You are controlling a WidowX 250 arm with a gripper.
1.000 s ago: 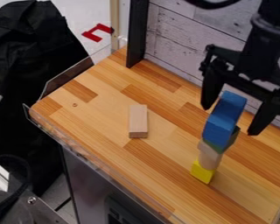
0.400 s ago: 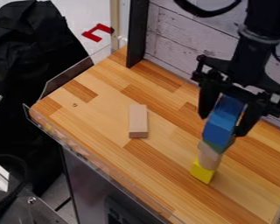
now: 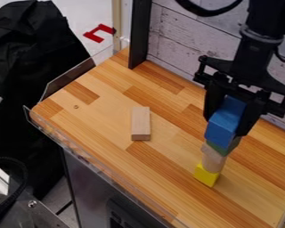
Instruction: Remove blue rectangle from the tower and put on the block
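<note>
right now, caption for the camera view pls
Gripper around the blue block atop the tower, wooden block lying apart

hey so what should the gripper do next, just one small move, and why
Probably a slow, straight lift: the gripper has its fingers against both sides of the blue block, which sits atop the tower, over the green block. The beige piece and yellow block below make a narrow stack, so a sideways pull could topple it.
</note>
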